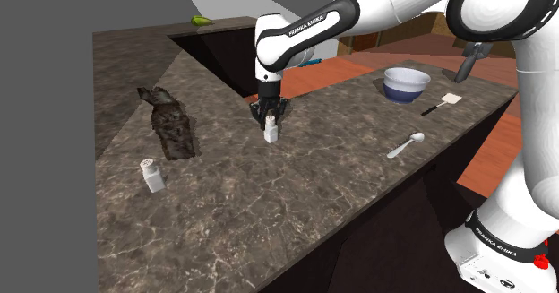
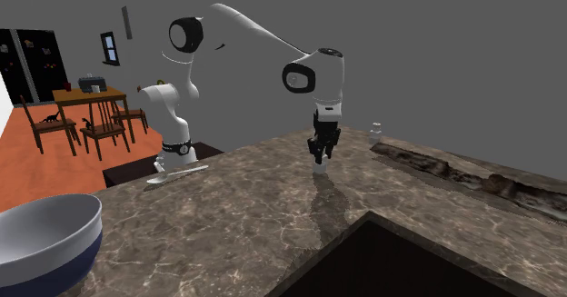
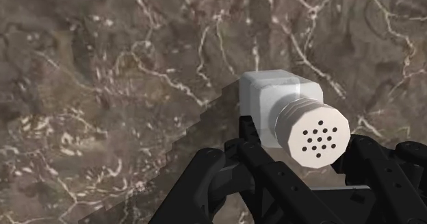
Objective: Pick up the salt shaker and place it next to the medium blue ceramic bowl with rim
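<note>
- As its fingers close in from both sides, the gripper (image 3: 309, 153) clasps the salt shaker (image 3: 294, 106).
- We log the salt shaker well apart from the blue bowl (image 1: 406, 83), on the shoulder view's left of it.

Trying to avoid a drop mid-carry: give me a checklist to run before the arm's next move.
1. Jaws shut on the salt shaker: ok, the gripper clasps it from both sides.
2. Shaker upright: ok.
3. Shaker lifted off the counter: cannot tell.
4. Bare spot beside the bowl: ok, on the side facing the shaker.
5. Straight route to the bowl: ok, the spoon and spatula lie off it.
6. Second shaker out of the way: ok.
</note>
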`<state>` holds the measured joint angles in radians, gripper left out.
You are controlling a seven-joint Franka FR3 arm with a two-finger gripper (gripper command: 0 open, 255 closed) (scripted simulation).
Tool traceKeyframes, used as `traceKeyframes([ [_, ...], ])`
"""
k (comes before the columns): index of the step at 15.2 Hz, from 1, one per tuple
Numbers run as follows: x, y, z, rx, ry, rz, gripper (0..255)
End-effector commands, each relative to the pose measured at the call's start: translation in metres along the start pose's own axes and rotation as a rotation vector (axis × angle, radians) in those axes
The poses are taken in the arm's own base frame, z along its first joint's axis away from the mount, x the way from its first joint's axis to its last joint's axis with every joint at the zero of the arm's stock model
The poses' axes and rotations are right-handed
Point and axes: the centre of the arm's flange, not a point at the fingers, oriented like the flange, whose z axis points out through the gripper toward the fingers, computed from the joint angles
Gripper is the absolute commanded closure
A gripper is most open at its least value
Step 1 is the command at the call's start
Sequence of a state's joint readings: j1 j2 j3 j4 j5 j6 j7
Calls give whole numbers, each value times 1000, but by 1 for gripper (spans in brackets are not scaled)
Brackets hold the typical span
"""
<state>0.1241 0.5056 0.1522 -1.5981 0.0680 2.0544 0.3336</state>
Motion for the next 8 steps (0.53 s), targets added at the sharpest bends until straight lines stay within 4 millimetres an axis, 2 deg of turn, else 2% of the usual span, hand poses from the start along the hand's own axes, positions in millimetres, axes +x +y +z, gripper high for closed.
traceKeyframes([
  [1,0,0,1,0,-1,0,255],
  [6,0,0,0,0,-1,0,255],
  [8,-1,-1,-10,0,-1,0,255],
])
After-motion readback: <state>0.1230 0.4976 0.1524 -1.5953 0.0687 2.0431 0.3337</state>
